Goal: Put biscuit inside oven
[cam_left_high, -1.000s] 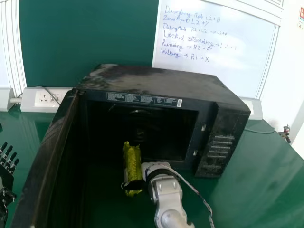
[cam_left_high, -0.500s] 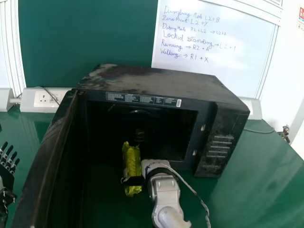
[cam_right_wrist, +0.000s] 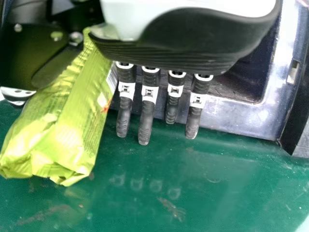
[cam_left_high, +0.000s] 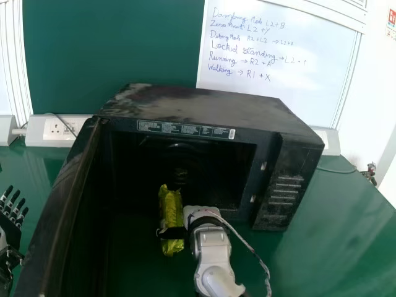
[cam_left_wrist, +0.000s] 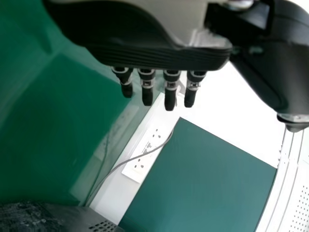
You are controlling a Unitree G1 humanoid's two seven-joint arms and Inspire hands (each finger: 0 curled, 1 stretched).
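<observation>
The yellow-green biscuit packet [cam_left_high: 171, 213] is upright in front of the open oven [cam_left_high: 185, 167]. My right hand [cam_left_high: 202, 216] is at the packet's right side, with its dark thumb across the packet. In the right wrist view, the packet [cam_right_wrist: 63, 116] lies between the thumb and the palm of my right hand [cam_right_wrist: 188, 43]; the other fingers extend beside it. My left hand [cam_left_high: 10, 219] is left of the oven door with fingers spread; in the left wrist view, my left hand [cam_left_wrist: 145, 46] has relaxed fingers and holds nothing.
The oven door [cam_left_high: 62, 204] stands swung out on the left of the cavity. The oven's control panel [cam_left_high: 288, 185] is to the right of the opening. A green table [cam_left_high: 334, 247] lies under everything, with a wall socket [cam_left_high: 60, 129] and a whiteboard [cam_left_high: 278, 62] behind.
The right forearm has swung slightly left, while the packet has shifted only a little left with my right hand. My left hand has moved slightly.
</observation>
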